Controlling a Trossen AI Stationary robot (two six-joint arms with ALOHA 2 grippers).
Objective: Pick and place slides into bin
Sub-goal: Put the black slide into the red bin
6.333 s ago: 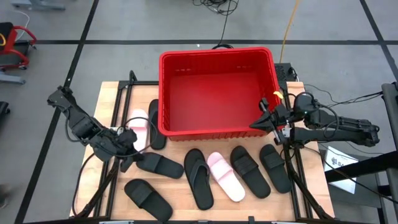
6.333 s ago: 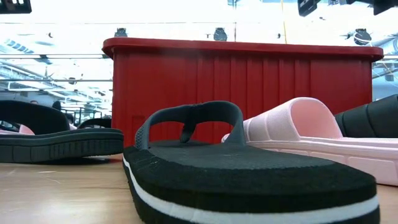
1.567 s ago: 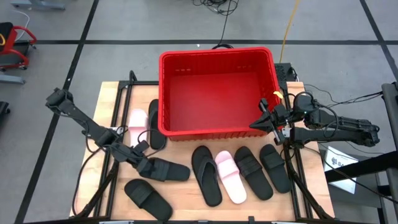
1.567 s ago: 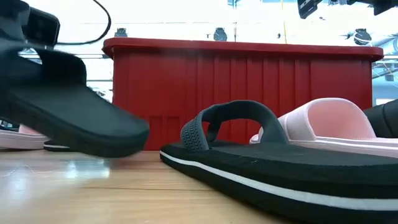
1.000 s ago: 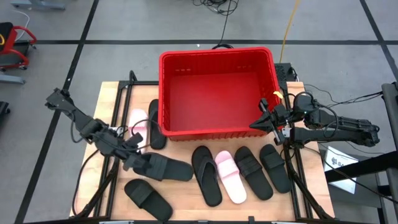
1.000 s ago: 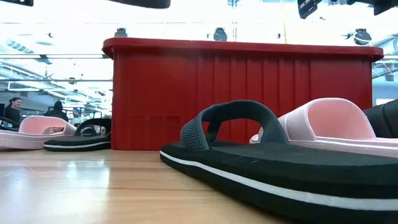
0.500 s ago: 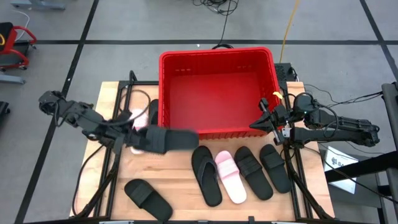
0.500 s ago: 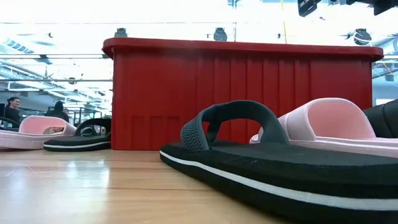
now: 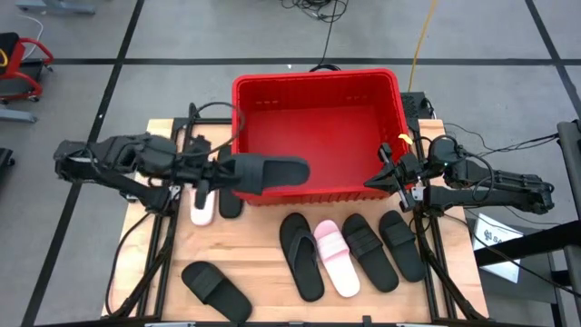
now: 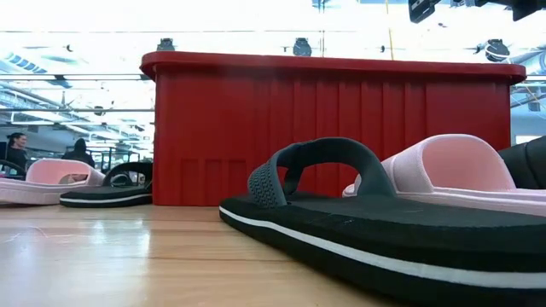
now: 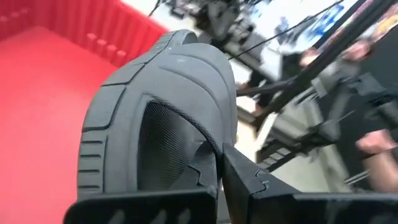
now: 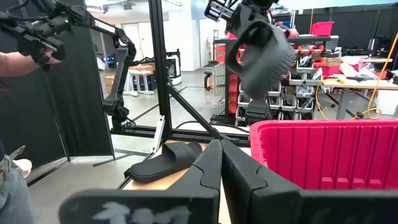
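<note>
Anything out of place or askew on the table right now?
Nothing stands out. The left gripper holds a black rubber slide over the red plastic bin's near-left corner; the other slides lie flat on the table.

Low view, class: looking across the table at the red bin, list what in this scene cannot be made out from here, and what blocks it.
- Inside of the bin: hidden by its near wall.
- Carried black slide and left end effector: above the top edge.
- Black slide at far right: cut off by the edge.
- Right end effector: partly cut off by the top edge.
</note>
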